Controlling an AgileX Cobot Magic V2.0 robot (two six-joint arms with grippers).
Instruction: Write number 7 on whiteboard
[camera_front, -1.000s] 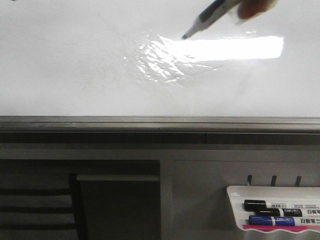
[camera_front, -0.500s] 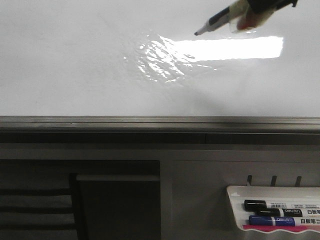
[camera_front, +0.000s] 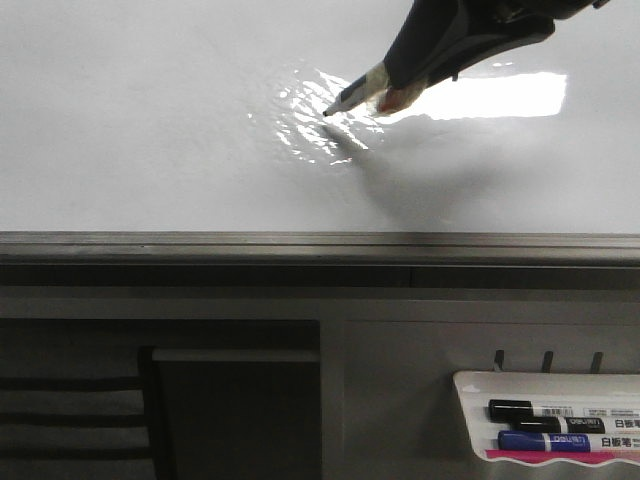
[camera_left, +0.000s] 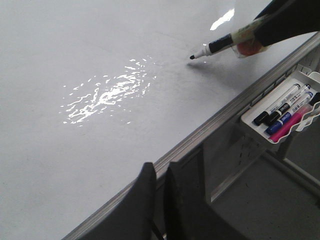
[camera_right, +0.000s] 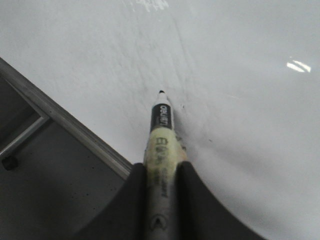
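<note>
The whiteboard (camera_front: 150, 130) is a glossy white board with a bright light reflection. It also shows in the left wrist view (camera_left: 75, 50) and the right wrist view (camera_right: 235, 75). No number 7 or other ink shows on it. My right gripper (camera_right: 161, 167) is shut on a marker (camera_right: 161, 125) with its cap off. In the front view the right gripper (camera_front: 395, 72) points the marker (camera_front: 360, 90) down and to the left. Its tip is at or just above the board; I cannot tell whether it touches. My left gripper (camera_left: 160, 167) is shut and empty over the board's front rail.
A grey metal rail (camera_front: 300, 243) runs along the whiteboard's near edge. Below it at the right hangs a white marker tray (camera_front: 470, 385) holding a black marker (camera_front: 540, 410) and a blue marker (camera_front: 560, 441). The tray (camera_left: 300, 75) also shows in the left wrist view.
My right gripper has moved left and down, further into view, bringing the marker tip from the top of the light reflection down to the board at its left end.
</note>
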